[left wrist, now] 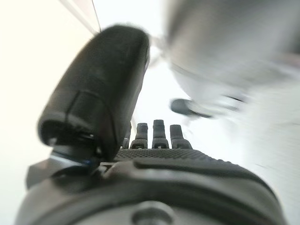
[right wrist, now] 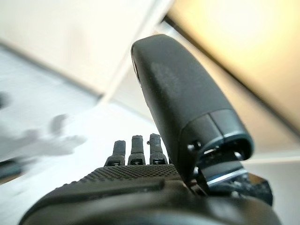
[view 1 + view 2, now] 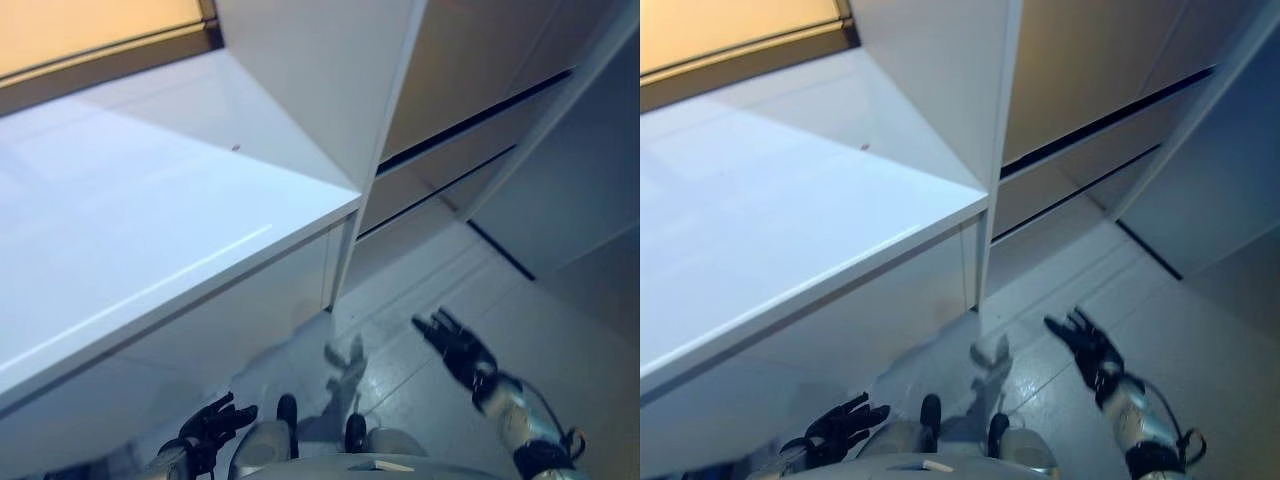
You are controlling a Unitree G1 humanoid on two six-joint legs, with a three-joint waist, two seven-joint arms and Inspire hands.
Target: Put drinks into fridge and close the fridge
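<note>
My left hand (image 3: 212, 424) hangs low at the lower left, below the white counter, its fingers relaxed and holding nothing; it also shows in its own wrist view (image 1: 154, 136). My right hand (image 3: 458, 345) is held out over the pale floor at the lower right, fingers straight and spread, empty; its own wrist view shows it too (image 2: 136, 150). No drink is visible in either hand.
A white counter top (image 3: 150, 220) fills the left. A white upright panel (image 3: 340, 90) rises at its right end. Beige cabinet fronts with dark gaps (image 3: 470, 120) stand behind. Pale tiled floor (image 3: 420, 290) lies below.
</note>
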